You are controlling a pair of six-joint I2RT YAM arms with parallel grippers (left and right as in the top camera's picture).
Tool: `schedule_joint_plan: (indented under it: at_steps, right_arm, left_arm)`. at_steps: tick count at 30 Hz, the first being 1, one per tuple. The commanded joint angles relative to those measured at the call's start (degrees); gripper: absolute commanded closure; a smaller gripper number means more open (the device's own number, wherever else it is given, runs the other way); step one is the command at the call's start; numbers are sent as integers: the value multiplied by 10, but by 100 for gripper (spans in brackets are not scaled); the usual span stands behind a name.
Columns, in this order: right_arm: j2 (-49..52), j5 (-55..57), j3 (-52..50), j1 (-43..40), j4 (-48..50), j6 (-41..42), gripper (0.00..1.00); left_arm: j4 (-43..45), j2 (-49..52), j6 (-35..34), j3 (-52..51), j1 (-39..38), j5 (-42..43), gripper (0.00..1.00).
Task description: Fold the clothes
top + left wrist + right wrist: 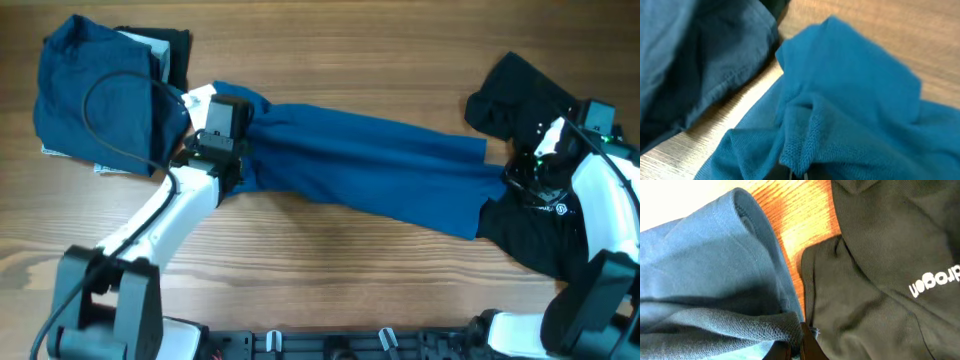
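Note:
A medium-blue shirt (pixel 370 160) lies stretched in a long band across the table between my two grippers. My left gripper (pixel 240 140) is shut on its left end; in the left wrist view a bunched fold of blue knit (pixel 855 100) is pinched at the fingertips (pixel 800 175). My right gripper (pixel 515 175) is shut on the shirt's right end, and a rolled blue edge (pixel 705 280) sits between its dark fingers (pixel 807 345). A black garment (pixel 525 90) with white print (pixel 935 282) lies under and beside the right gripper.
A folded blue garment (pixel 100 100) rests at the far left on top of white and black pieces (pixel 170 45), and it fills the upper left of the left wrist view (pixel 690 55). Bare wooden table (pixel 330 260) runs along the front.

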Motion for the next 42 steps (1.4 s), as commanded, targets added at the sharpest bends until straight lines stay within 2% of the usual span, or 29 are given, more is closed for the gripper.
schedule_joint_plan:
  at_steps: [1,3,4,5,6,7,9,10,13,21,26,34,42]
  right_arm:
    - [32,-1,5,-4,20,-10,96]
    - [43,-2,5,-4,31,-12,95]
    - [47,-2,5,-4,37,-12,80]
    - [49,-7,5,-4,46,-17,63]
    - [49,-15,5,-4,53,-26,39]
    - [49,-20,5,-4,59,-26,28]
    - [49,-29,7,-4,67,-24,21]
    - [49,-35,8,-4,68,-24,19]
    - [46,-59,20,-4,51,-21,16]
    - [33,-75,57,15,-41,-12,19]
    - [33,-4,33,76,-38,-7,19]
    - [33,85,13,120,-15,22,20]
    - [33,84,-57,131,71,25,33]
  left_arm:
    - [3,21,11,11,4,-9,96]
    - [3,25,11,11,4,-10,94]
    - [3,27,11,11,4,-10,89]
    - [3,27,11,11,4,-10,79]
    - [3,27,11,11,4,-10,66]
    - [5,27,11,11,4,-10,46]
    - [9,27,12,11,6,-10,9]
    - [12,27,12,11,8,-10,1]
    - [23,22,40,14,16,-10,0]
    - [0,-26,54,60,27,12,0]
    - [-5,-43,53,62,27,77,0]
    - [-16,-43,50,62,42,77,0]
    - [-29,-42,50,62,66,77,0]
